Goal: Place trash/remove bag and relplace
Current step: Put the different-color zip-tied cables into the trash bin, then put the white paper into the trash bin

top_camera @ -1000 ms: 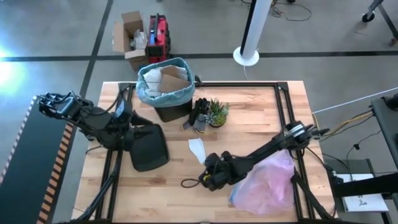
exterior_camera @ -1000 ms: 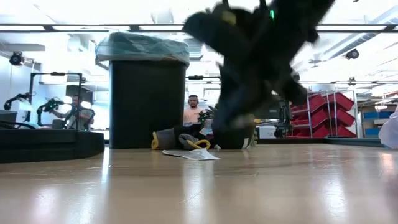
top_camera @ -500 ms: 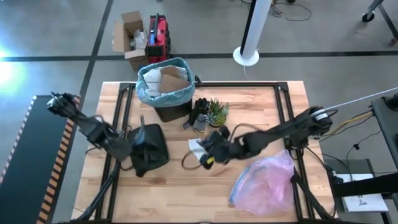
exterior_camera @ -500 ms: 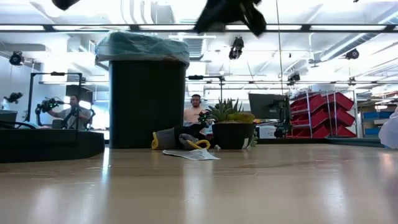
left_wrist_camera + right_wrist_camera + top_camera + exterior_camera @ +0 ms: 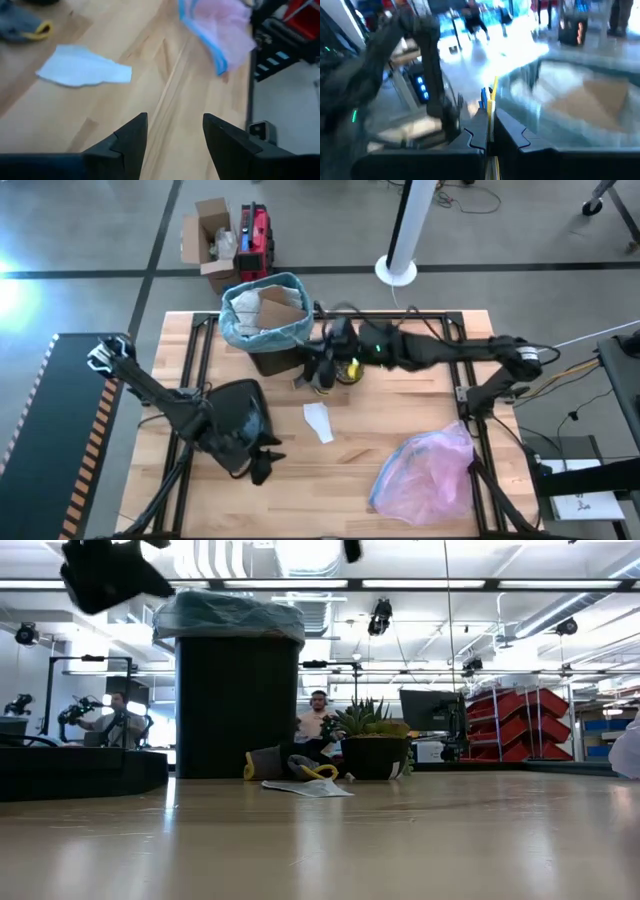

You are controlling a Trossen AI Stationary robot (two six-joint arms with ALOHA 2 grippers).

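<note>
High view is showing the right gripper [image 5: 335, 345] pinching something yellow beside the blue-lined bin [image 5: 265, 325]. The left gripper [image 5: 262, 465] is hanging about half open, holding nothing, near the white paper [image 5: 318, 420].

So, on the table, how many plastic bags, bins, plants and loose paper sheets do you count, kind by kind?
Plastic bags: 2, the blue-teal bag lining the bin and the pink bag
Bin: 1
Potted plant: 1
Loose white paper sheet: 1
Total: 5
</note>
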